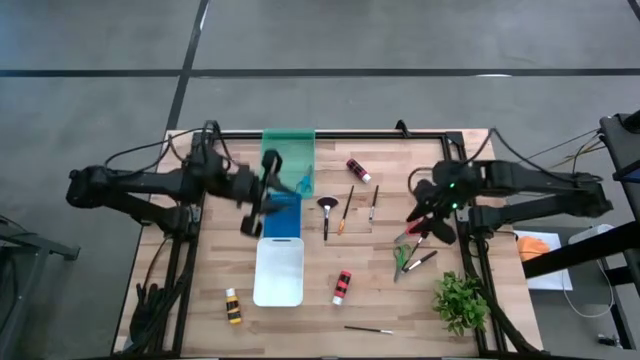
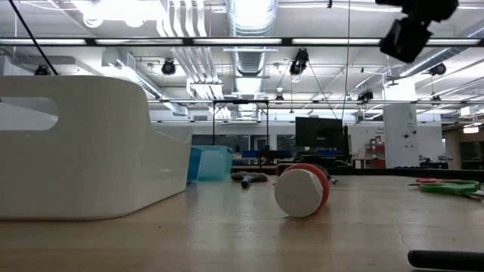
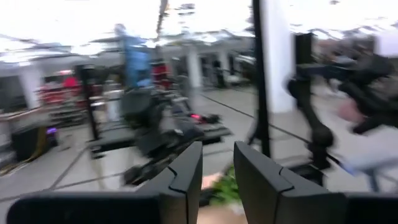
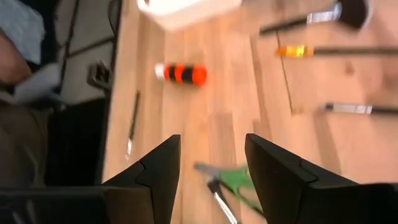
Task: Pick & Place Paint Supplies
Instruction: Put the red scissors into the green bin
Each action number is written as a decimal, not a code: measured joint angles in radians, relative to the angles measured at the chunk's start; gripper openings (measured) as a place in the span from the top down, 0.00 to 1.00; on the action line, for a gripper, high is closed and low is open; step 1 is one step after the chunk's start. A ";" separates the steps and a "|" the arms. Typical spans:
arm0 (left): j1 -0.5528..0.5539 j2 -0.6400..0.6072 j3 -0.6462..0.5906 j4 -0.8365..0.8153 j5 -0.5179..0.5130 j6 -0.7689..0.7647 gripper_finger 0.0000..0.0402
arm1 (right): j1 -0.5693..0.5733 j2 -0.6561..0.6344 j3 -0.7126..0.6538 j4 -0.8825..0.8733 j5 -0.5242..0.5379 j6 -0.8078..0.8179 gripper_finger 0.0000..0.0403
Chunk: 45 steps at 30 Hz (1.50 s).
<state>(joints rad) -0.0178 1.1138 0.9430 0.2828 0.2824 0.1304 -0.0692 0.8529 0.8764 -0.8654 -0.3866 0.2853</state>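
Left gripper (image 1: 262, 205) sits left of frame centre in the high view, over the blue tray (image 1: 283, 212), which lies between the green tray (image 1: 288, 148) above it and the white tray (image 1: 279, 270) below. In the left wrist view its fingers (image 3: 186, 174) stand slightly apart with nothing between them.

Right gripper (image 1: 428, 218) is at centre right in the high view, above the wooden table (image 1: 380, 300) close to the green scissors (image 1: 402, 258). In the right wrist view its fingers (image 4: 155, 168) are partly open and empty, the green scissors (image 4: 239, 180) lying on the boards beyond them.

Supplies lie loose on the table:
- Red bottle (image 1: 342, 287), lower centre, on its side.
- Yellow bottle (image 1: 233, 306), lower left.
- Dark red bottle (image 1: 358, 170), upper centre.
- Brushes (image 1: 326, 215), centre, side by side and apart.
- Thin brush (image 1: 370, 329), along the bottom edge.

Plant (image 1: 460, 300) stands at lower right.
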 joint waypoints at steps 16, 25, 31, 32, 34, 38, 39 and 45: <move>-0.484 -0.025 -0.001 -0.161 -0.368 0.422 0.75 | 0.198 0.078 -0.151 -0.071 0.176 0.103 0.56; -0.447 0.016 -0.001 -0.049 -0.939 0.475 0.75 | 0.202 0.218 -0.153 -0.089 0.253 0.096 0.56; -0.310 0.016 -0.001 -0.061 -1.067 0.267 0.75 | 0.202 0.299 -0.161 -0.101 0.263 0.105 0.56; -0.296 0.018 -0.001 -0.072 -1.055 0.252 0.75 | 0.202 0.311 -0.163 -0.104 0.272 0.105 0.56; -0.271 0.026 -0.001 -0.092 -1.008 0.228 0.75 | 0.202 0.330 -0.170 -0.106 0.286 0.106 0.56; -0.252 0.039 -0.001 -0.131 -0.836 0.201 0.75 | 0.202 0.338 -0.205 -0.103 0.326 0.103 0.56; -0.252 0.042 -0.001 -0.138 -0.795 0.203 0.75 | 0.202 0.332 -0.217 -0.100 0.340 0.102 0.56; -0.252 0.039 -0.002 -0.153 -0.753 0.210 0.75 | 0.199 0.261 -0.251 -0.070 0.368 0.131 0.56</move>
<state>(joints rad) -0.2694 1.1531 0.9409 0.1297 -0.4708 0.3400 0.1299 1.1139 0.6256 -0.9351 -0.0182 0.4165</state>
